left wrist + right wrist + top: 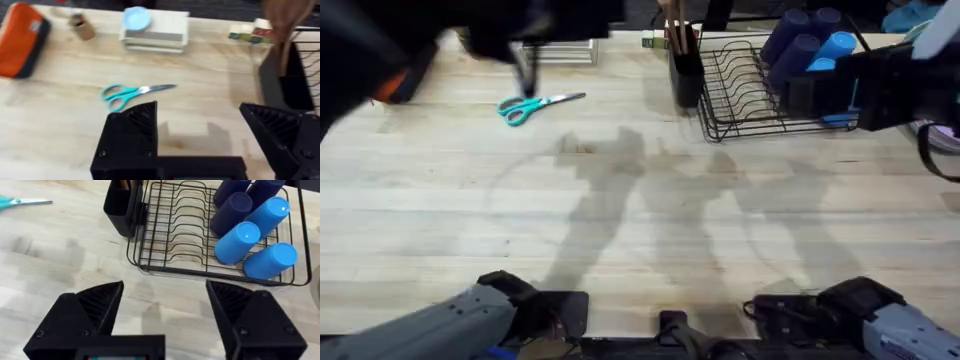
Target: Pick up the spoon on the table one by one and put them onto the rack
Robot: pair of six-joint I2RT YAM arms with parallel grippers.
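A: Nearest us, our left gripper [200,135] has its fingers spread wide with nothing between them, and our right gripper [165,315] is just as wide open and holds nothing.

B: Beyond them we see bare wooden table [640,220], then the teal-handled scissors [535,105] far left. No spoon lies on the boards.

A: The spoons [676,36] stand at the far side, bowls up in the black utensil holder [686,75] fixed to the left end of the wire rack [750,100]. We judge the task as good as finished.

B: Were we to lift one, we'd expect light, stiff wood, a little slick, best pinched mid-handle.

A: Our right wrist view shows us the blue cups [260,235] lying in the rack's right half. Our left wrist view adds an orange case [22,47] and a white stacked box [155,32] at the far edge, and the blurred spoon bowls above the holder.
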